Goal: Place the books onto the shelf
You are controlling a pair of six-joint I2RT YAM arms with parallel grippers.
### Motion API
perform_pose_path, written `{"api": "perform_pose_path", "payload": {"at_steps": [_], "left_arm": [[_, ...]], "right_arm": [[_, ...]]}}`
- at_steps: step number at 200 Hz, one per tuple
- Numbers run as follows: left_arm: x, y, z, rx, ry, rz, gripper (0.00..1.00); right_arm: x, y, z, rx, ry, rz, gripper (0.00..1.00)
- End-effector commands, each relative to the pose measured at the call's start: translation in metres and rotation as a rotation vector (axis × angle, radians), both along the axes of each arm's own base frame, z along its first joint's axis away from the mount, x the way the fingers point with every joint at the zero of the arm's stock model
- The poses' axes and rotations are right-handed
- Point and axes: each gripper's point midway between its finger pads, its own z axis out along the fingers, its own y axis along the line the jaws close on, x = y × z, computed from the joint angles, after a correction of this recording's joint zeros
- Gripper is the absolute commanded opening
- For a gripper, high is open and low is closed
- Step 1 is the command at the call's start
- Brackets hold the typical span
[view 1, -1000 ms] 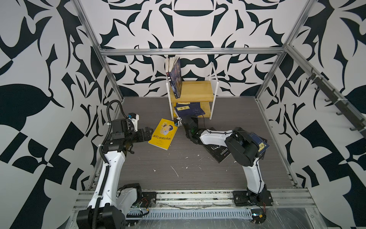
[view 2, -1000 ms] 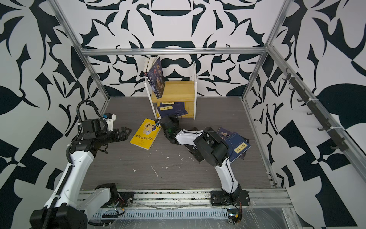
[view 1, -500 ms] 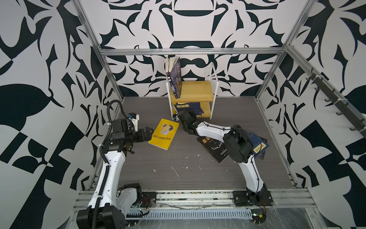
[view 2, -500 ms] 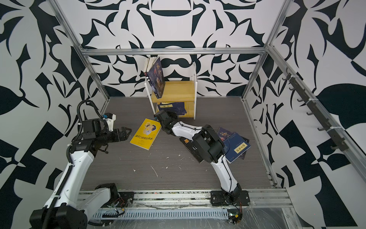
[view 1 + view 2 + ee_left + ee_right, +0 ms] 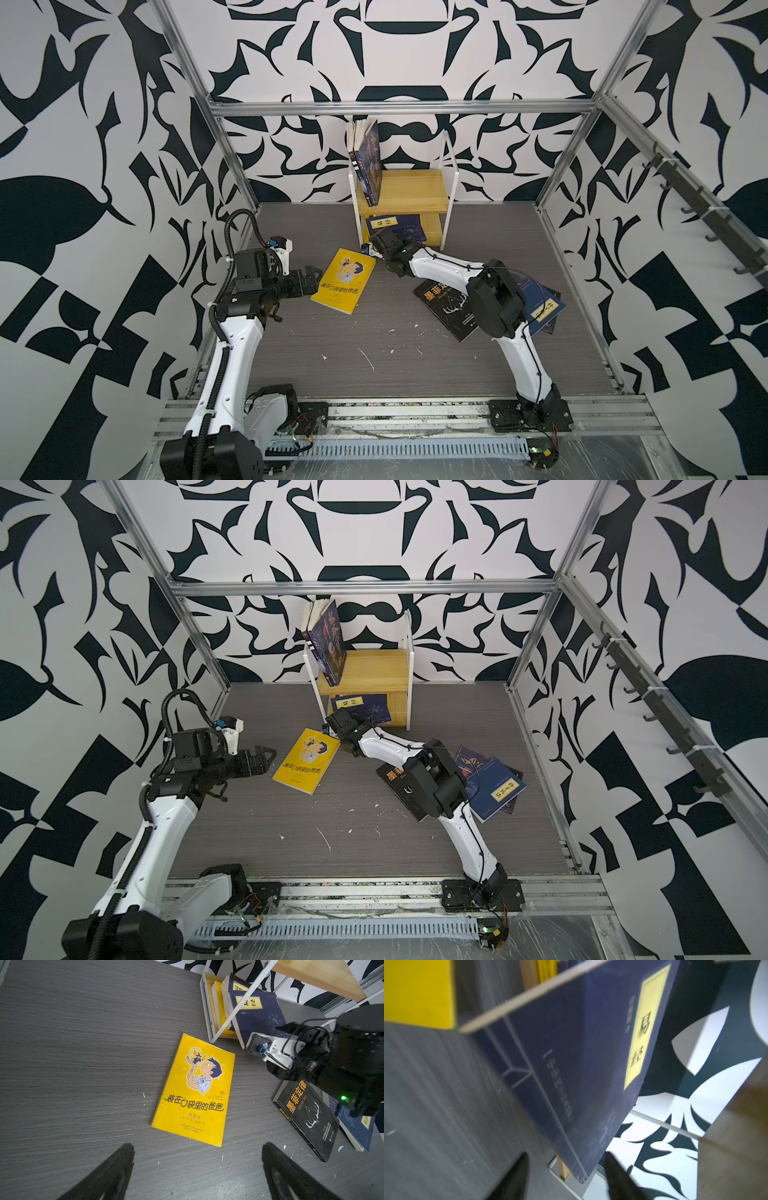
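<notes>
The shelf (image 5: 409, 195) stands at the back middle, with dark books (image 5: 370, 162) leaning upright on its top board. A navy book with a yellow label (image 5: 581, 1064) leans in the lower tier, partly sticking out. My right gripper (image 5: 566, 1155) is at the shelf's front, open, with that book's lower corner between its fingers. A yellow book with a cartoon boy (image 5: 197, 1088) lies flat on the table. My left gripper (image 5: 198, 1145) hangs open just short of its near edge. A black book with antlers (image 5: 305, 1113) lies under the right arm.
More navy books (image 5: 544, 309) lie stacked at the right behind the right arm's elbow. White paper scraps (image 5: 368, 359) dot the grey table. Aluminium frame posts (image 5: 565, 149) and patterned walls close in the workspace.
My right gripper moved down by the navy book in the shelf's lower tier, then its jaws opened. The left arm has not moved.
</notes>
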Motion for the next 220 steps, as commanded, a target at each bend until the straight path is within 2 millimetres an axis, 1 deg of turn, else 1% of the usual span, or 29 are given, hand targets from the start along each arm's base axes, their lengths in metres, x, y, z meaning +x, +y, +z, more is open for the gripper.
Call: {"api": "perform_pose_path", "payload": {"at_steps": [1,5,10,18,27,38,42,47,60,73,80,98,110,138,164,187,211,220], "left_arm": [[-0.001,-0.002,-0.003,-0.006,-0.001,-0.004,0.99],[-0.001,-0.001,-0.004,-0.006,0.002,-0.002,0.99],[-0.001,-0.001,-0.004,-0.007,0.003,-0.003,0.99],[-0.001,-0.001,-0.003,-0.007,0.005,-0.001,1.0],[0.0,0.0,-0.001,-0.007,0.003,0.002,1.0],[-0.001,-0.001,-0.001,-0.007,-0.001,0.0,0.99],[-0.001,0.0,-0.001,-0.006,-0.001,0.0,0.99],[-0.001,-0.001,-0.001,-0.005,-0.005,-0.002,0.99],[-0.002,-0.001,-0.001,-0.003,-0.003,-0.008,0.99],[-0.001,0.0,0.0,0.004,-0.004,-0.008,1.0],[-0.002,0.001,-0.001,0.011,-0.008,-0.012,0.99],[-0.002,0.002,-0.003,0.032,-0.01,-0.013,0.99],[-0.002,0.004,-0.001,0.04,-0.013,-0.012,1.0],[-0.003,0.003,0.0,0.041,-0.018,-0.014,1.0],[-0.003,0.005,0.0,0.042,-0.018,-0.008,0.99],[-0.004,0.006,0.0,0.051,-0.021,-0.008,0.99],[-0.002,0.007,0.0,0.048,-0.017,-0.005,1.0],[-0.002,0.007,0.0,0.047,-0.017,-0.004,1.0]], "right_arm": [[-0.023,0.005,0.052,0.143,0.036,0.088,0.7],[-0.028,0.005,0.051,0.144,0.062,0.107,0.77],[-0.036,0.004,0.049,0.147,0.1,0.128,0.79],[-0.048,0.003,0.048,0.163,0.169,0.157,0.79],[-0.059,0.004,0.05,0.195,0.218,0.191,0.79],[-0.064,0.004,0.051,0.222,0.25,0.218,0.79],[-0.064,0.001,0.05,0.218,0.258,0.216,0.79],[-0.068,0.003,0.047,0.228,0.294,0.241,0.78],[-0.069,-0.001,0.04,0.194,0.332,0.259,0.76],[-0.066,-0.003,0.034,0.156,0.347,0.281,0.74],[-0.065,0.0,0.034,0.152,0.352,0.304,0.72],[-0.061,0.008,0.034,0.208,0.394,0.344,0.7],[-0.056,0.01,0.032,0.213,0.406,0.352,0.7],[-0.038,0.012,0.024,0.206,0.402,0.366,0.7],[-0.018,0.014,0.024,0.222,0.37,0.354,0.66],[-0.01,0.02,0.03,0.256,0.344,0.369,0.65],[-0.004,0.022,0.024,0.244,0.335,0.366,0.65],[0.0,0.022,0.023,0.241,0.325,0.363,0.62]]}}
